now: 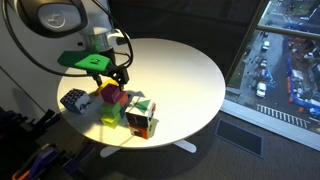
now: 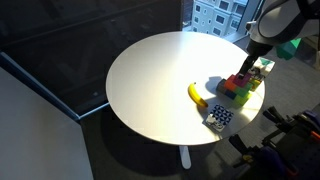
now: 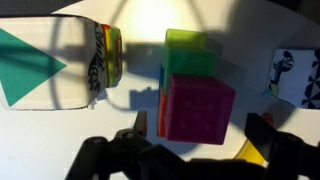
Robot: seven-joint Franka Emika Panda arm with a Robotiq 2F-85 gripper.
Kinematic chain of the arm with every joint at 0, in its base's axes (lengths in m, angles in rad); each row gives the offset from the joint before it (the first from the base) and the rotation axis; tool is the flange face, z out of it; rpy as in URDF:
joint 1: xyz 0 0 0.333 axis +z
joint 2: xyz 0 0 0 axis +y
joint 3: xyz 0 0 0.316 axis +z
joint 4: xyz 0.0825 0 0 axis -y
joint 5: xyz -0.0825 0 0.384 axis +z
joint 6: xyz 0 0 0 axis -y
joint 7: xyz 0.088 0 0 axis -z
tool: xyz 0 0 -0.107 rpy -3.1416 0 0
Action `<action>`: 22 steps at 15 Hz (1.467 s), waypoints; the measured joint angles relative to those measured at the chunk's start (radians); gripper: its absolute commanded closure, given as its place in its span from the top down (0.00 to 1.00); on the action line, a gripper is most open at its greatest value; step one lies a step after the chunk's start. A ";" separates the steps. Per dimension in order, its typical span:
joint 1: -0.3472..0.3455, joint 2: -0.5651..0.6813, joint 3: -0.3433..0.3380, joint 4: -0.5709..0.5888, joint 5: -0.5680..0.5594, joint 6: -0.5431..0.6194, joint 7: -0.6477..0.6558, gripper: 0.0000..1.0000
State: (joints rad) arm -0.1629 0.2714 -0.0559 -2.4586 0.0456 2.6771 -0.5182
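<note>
I've got the claw (image 3: 198, 128) with jaws wide apart, nothing gripped, sitting just over the pink cube (image 3: 198, 105); one finger shows on each side of it in wrist view. The cube's on other blocks near the table's edge, touching a green cube (image 3: 190, 50). Banana (image 2: 197, 94) and patterned cube (image 2: 220, 117) lie just beside.

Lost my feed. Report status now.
Gripper open, above magenta cube. Cube not gripped. Green block right against it, banana nearby.
</note>
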 measured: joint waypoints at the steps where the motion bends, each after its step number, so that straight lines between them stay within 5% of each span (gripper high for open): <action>1: -0.001 0.004 0.001 0.003 0.000 0.001 0.000 1.00; 16: -0.002 0.015 0.011 0.008 0.000 0.001 0.004 1.00; 18: -0.002 0.018 0.017 0.008 0.000 0.001 0.006 0.72; 22: -0.002 0.025 0.024 0.008 0.000 0.004 0.008 0.40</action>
State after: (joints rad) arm -0.1650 0.2962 -0.0315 -2.4508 0.0455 2.6806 -0.5101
